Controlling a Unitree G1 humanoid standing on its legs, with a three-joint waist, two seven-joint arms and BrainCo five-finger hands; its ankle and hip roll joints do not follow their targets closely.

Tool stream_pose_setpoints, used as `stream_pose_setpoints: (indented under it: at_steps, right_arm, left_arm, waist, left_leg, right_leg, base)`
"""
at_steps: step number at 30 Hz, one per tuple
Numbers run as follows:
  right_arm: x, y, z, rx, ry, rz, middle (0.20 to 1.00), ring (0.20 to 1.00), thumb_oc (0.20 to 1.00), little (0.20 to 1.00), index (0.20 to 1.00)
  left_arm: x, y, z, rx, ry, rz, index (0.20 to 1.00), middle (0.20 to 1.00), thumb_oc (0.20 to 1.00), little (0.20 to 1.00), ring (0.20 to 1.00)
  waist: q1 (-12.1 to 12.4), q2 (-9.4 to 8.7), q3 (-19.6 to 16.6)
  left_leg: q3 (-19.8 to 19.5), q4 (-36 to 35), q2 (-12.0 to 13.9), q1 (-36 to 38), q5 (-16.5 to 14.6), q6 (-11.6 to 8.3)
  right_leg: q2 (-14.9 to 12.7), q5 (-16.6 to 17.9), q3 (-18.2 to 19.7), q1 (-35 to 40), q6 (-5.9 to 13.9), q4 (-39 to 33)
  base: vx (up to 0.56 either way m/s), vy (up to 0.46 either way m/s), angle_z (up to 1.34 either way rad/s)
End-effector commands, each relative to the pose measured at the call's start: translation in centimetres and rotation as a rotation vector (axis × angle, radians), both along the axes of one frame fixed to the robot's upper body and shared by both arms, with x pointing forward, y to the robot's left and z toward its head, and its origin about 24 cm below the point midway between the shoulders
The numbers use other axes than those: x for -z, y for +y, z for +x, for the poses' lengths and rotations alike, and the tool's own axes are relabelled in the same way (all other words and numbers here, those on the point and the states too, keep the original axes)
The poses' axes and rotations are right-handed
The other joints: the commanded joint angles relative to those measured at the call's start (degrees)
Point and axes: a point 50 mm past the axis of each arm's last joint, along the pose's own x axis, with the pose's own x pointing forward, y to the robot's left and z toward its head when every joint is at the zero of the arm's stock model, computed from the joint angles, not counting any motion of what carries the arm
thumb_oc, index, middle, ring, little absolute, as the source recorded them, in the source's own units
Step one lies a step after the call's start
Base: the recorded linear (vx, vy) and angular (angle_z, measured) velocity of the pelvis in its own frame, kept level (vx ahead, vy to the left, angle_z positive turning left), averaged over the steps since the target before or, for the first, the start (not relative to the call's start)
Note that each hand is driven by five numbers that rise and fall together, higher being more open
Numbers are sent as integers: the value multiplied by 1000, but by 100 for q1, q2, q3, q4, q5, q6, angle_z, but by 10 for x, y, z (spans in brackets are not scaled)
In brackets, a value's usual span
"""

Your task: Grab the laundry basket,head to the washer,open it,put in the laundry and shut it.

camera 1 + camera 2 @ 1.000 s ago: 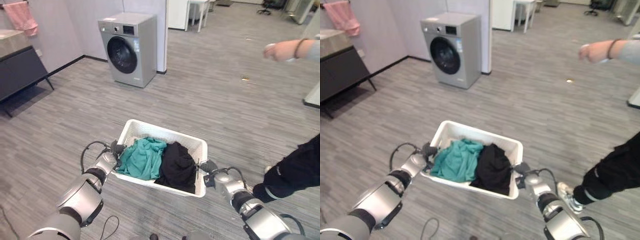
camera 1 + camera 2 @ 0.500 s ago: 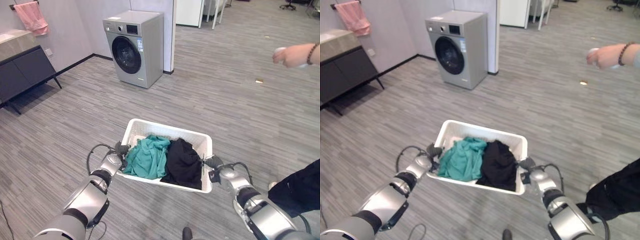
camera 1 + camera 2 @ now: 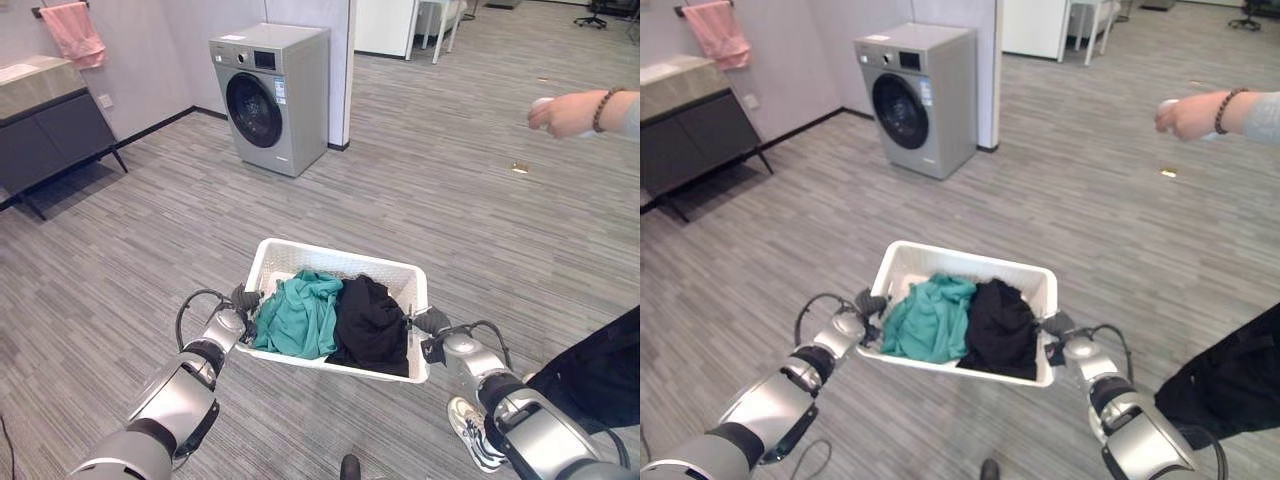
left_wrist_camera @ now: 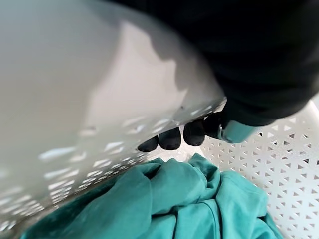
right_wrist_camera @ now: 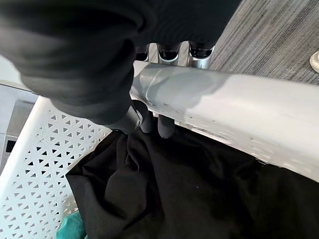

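1. Both hands are on the laundry basket (image 3: 415,285), carried out in front of the robot, clear of the floor.
2. Left hand (image 3: 243,299) is hooked over the basket's left rim, dark fingertips (image 4: 170,139) curled inside above the teal garment (image 3: 300,315).
3. Right hand (image 3: 432,324) is wrapped round the right rim, fingers (image 5: 165,125) curled down onto the black garment (image 3: 371,322).
4. The washer (image 3: 270,96) sits ahead and to the robot's left, against the wall, door shut, well apart from the basket.
5. The basket's long axis runs across the body between the hands; the left hand is nearer the washer.
6. A person's hand (image 3: 562,111) hovers at upper right.
7. My call: the walk must veer left.
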Motion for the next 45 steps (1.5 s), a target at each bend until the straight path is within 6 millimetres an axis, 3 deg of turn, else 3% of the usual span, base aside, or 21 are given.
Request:
stream_pose_setpoints:
  at_steps: [1,18,30,45]
  right_arm:
    - [-33,48,28,-116,-190,164,200,200,200,200,200]
    - [-27,54,27,-153,-160,95,200,200,200,200,200]
    - [-29,57,28,-169,-161,83,200,200,200,200,200]
    - [-20,49,19,-158,-138,70,200,200,200,200,200]
  left_arm:
    - [-38,-23,28,76,-151,-37,200,200,200,200,200]
    - [-20,-24,17,79,-93,-25,200,200,200,200,200]
    - [-8,-24,9,73,-68,-39,200,200,200,200,200]
    - [-1,-29,3,97,-49,-31,200,200,200,200,200]
  waist:
    - [51,-155,-142]
    - [128,-28,-289]
    - [24,118,-381]
    - [-28,56,-457]
  left_leg:
    - [16,-305,17,-177,105,224]
    - [81,-505,-213,82,-143,265]
    - [367,-559,-599,155,-413,478]
    - [370,-579,-681,205,-488,537]
  right_leg:
    - [-471,-793,212,311,722,451]
    - [-711,-632,221,423,879,339]
    - [-1111,-310,547,159,1112,240]
    - [-1182,-315,511,234,1157,192]
  base:
    - [38,50,12]
    - [12,69,2]
    - [-19,98,-16]
    - [-3,17,-3]
